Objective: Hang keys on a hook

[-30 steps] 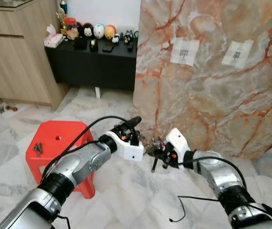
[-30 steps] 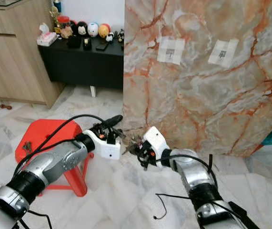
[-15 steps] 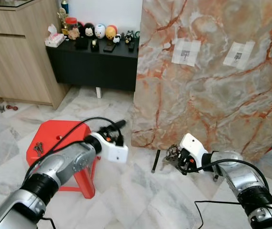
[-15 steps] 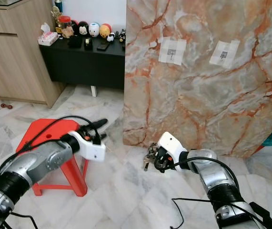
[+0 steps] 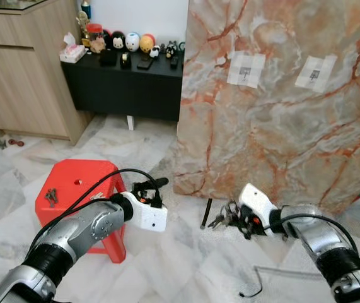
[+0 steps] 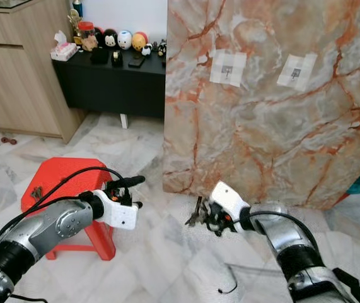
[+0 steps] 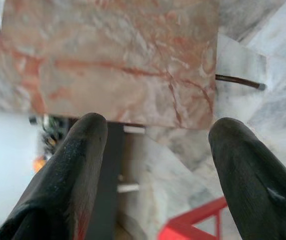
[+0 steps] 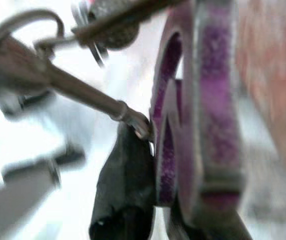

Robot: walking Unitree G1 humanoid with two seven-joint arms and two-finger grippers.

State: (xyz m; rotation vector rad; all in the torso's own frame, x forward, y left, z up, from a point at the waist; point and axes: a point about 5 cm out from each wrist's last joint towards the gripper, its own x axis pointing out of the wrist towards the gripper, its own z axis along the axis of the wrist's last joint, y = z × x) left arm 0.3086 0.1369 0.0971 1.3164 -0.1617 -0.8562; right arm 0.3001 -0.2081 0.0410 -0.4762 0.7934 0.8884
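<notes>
My right gripper [image 5: 235, 216] is shut on a bunch of keys [image 5: 222, 218] and holds it low over the floor, in front of the foot of the marble slab [image 5: 280, 113]. Up close, the bunch shows a purple carabiner [image 8: 208, 100] and metal rings against a black finger [image 8: 122, 195]. Two white patches [image 5: 246, 68] [image 5: 315, 71], each with a small dark piece, are stuck high on the slab. My left gripper [image 5: 154, 187] is open with nothing between its fingers [image 7: 72, 165], beside the red stool [image 5: 79, 180]. A second small bunch of keys [image 5: 50, 197] lies on the stool.
A thin black leg stands on the marble floor under the slab's left corner. A black sideboard [image 5: 126, 85] with figurines and a wooden cabinet [image 5: 22, 76] stand at the back left. A loose black cable [image 5: 255, 287] trails on the floor near my right arm.
One second ago both grippers met at the keys. The left gripper has let go and drawn back towards the stool; the right gripper has carried the keys right and lower.
</notes>
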